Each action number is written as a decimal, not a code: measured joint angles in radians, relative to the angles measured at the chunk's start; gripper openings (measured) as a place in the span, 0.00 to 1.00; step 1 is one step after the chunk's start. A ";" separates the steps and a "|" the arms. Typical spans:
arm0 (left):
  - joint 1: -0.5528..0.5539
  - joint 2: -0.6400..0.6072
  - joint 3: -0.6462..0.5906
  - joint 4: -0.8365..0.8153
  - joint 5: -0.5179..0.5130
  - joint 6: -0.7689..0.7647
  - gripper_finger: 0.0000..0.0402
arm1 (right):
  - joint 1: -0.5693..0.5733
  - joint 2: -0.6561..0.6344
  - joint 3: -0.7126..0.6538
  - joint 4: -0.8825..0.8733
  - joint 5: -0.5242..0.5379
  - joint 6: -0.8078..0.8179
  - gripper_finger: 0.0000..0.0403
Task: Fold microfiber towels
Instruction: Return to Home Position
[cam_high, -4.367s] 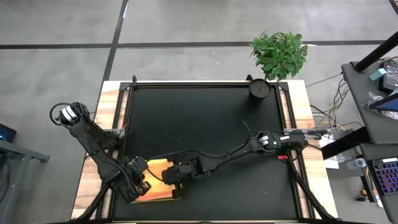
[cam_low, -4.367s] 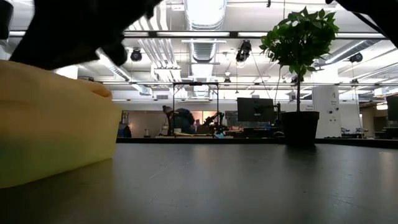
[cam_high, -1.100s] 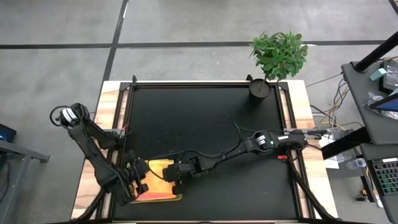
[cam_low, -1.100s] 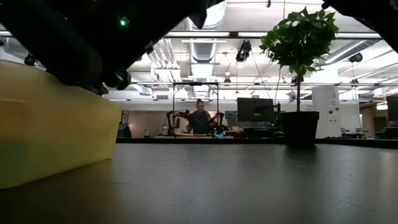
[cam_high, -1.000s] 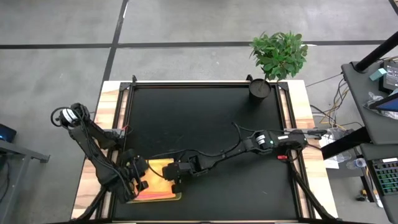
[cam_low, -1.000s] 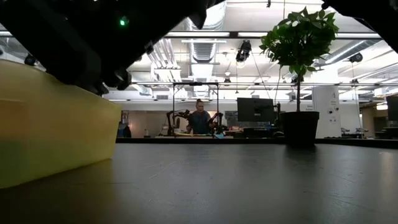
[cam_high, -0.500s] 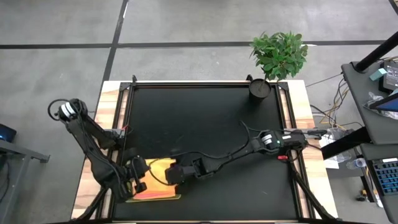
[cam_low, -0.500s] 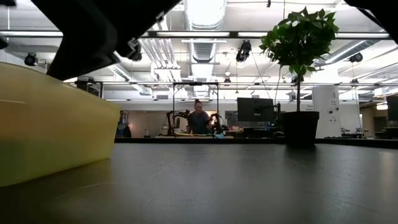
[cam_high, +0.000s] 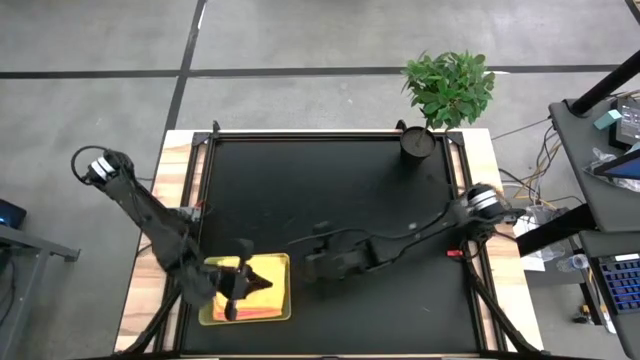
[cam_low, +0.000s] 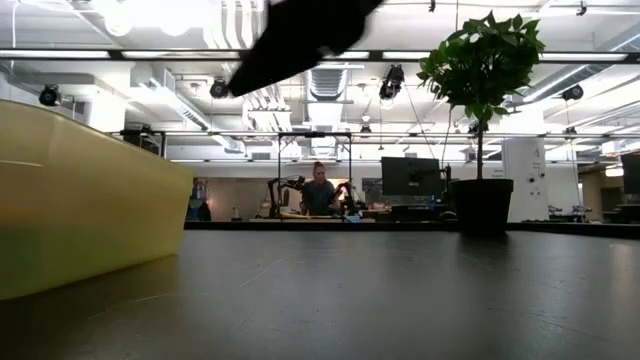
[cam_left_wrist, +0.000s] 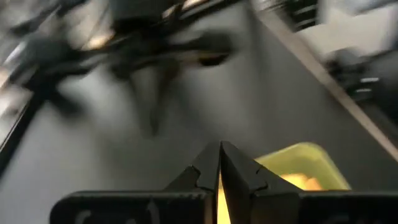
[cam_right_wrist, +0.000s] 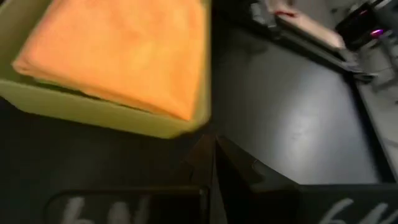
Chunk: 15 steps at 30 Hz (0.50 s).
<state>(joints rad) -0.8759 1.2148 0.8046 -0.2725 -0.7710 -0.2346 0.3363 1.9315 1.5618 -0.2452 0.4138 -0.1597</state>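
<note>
A folded orange towel (cam_right_wrist: 124, 56) lies flat inside the lime-green tray (cam_right_wrist: 93, 112), which stands near the table's front left (cam_high: 275, 268). My left gripper (cam_high: 262, 284) is shut and hovers over the tray; its wrist view (cam_left_wrist: 219, 167) shows the tray's corner (cam_left_wrist: 298, 163) below it. My right gripper (cam_high: 308, 266) is shut and empty over the bare table just right of the tray; it also shows in its wrist view (cam_right_wrist: 211, 158). Other folded towels show in the tray too.
A potted plant (cam_high: 440, 95) stands at the table's far right corner. The tray's wall (cam_low: 80, 210) fills the left of the low view. The black table top (cam_high: 330, 190) stretches behind and to the right of both grippers. A person sits far off in the room (cam_low: 320, 190).
My right gripper has drawn back from the tray toward the table's right, and its arm has swung away. My left gripper has gone toward the table's right, over the tray. More of the tray now shows uncovered.
</note>
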 joint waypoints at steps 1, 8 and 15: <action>0.025 -0.019 -0.021 0.078 0.061 0.111 0.00 | -0.001 -0.046 -0.061 0.035 0.003 -0.010 0.03; 0.271 -0.216 -0.176 0.304 0.400 0.471 0.00 | -0.002 -0.342 -0.458 0.272 0.007 -0.121 0.03; 0.426 -0.551 -0.348 0.279 0.427 0.478 0.00 | -0.026 -0.654 -0.797 0.489 0.008 -0.191 0.03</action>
<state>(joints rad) -0.4500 0.6638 0.4566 0.0065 -0.3445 0.2437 0.3102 1.2772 0.7644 0.2442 0.4220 -0.3503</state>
